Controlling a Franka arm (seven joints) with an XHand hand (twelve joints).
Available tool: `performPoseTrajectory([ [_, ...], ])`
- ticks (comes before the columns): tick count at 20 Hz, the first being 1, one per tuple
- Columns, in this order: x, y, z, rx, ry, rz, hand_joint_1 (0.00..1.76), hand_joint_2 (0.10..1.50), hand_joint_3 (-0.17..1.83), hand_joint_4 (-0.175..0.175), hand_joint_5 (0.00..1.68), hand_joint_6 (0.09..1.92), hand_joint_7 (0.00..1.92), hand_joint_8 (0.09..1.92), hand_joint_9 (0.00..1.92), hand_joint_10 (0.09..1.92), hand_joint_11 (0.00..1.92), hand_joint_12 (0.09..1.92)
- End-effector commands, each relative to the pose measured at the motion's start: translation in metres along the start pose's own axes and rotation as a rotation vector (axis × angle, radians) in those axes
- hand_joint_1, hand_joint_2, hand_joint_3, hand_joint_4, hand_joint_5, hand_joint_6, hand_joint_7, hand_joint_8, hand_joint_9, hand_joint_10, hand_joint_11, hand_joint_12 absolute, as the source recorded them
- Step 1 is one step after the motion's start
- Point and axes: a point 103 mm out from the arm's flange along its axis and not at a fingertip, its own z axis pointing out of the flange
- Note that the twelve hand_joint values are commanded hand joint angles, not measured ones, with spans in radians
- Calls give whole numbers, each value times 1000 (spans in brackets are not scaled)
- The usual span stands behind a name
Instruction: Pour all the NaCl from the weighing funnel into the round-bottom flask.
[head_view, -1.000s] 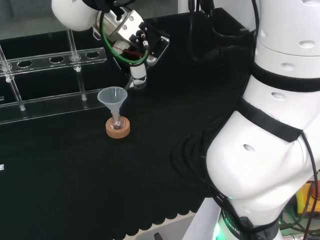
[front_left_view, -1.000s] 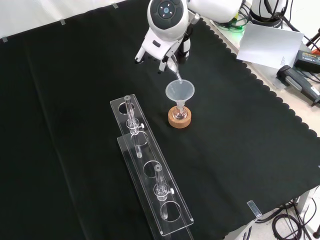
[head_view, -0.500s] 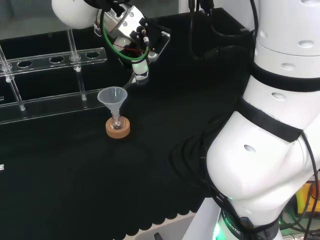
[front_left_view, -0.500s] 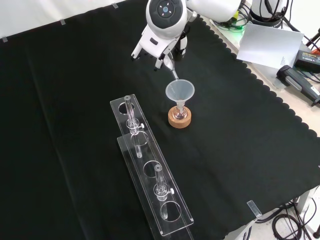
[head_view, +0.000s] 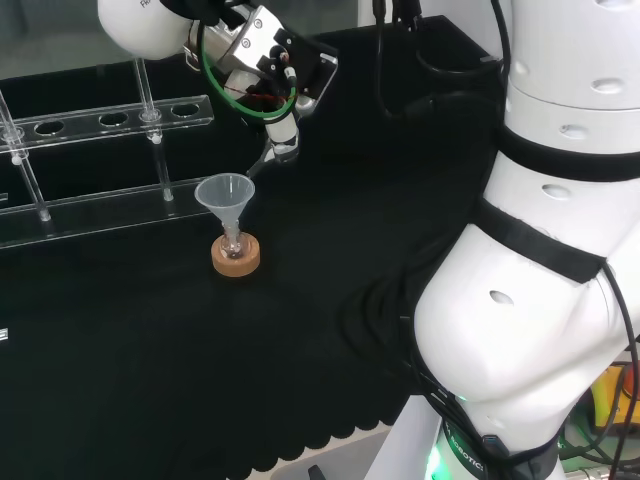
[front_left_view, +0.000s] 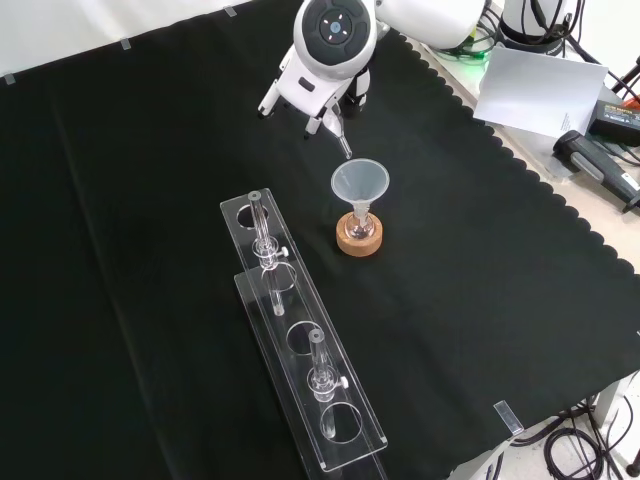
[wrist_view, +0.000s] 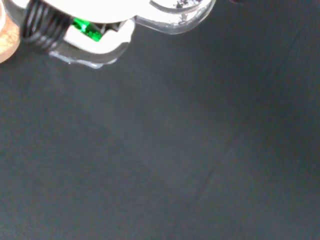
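Head view: the robot hand (head_view: 262, 62) hangs above the tabletop (head_view: 330, 250) at about one o'clock from the clear funnel (head_view: 225, 192), and a thin clear spout, the weighing funnel (head_view: 266, 158), slants down from it toward the funnel's rim without touching it; the fingers are curled around the upper end of that piece, though how they sit on it is mostly hidden behind the wrist and its green cable; the funnel stands upright in the neck of a small round-bottom flask (head_view: 234, 243), which rests in a cork ring stand (head_view: 236, 258); at about ten o'clock from the stand, a clear rack (head_view: 100, 120) with round holes runs across the cloth.

Front view: the robot hand (front_left_view: 318, 95) comes in from twelve o'clock under the arm's white link with its round grey cap; the tip of the weighing funnel (front_left_view: 344, 146) points down at about eleven o'clock from the funnel (front_left_view: 359, 183), just beside its rim and apart from it; the flask (front_left_view: 359, 228) sits in the cork ring (front_left_view: 358, 237) directly beneath; one clear two-level rack lies at about seven o'clock from the stand, carrying two upright glass pieces.

Wrist view: a blurred white part of the robot hand (wrist_view: 95, 30) and bare black cloth; whether any salt remains in the weighing funnel cannot be told.
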Motion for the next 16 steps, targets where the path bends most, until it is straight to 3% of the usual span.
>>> performPoseTrajectory([
  [1,-3,-1,-3,8,-35,5,1116,584,802,175,1269,740,1672,314,1454,351,240,1488],
  [16,-3,-1,-19,18,-77,7,1117,576,814,175,1271,742,1678,307,1458,351,242,1487],
])
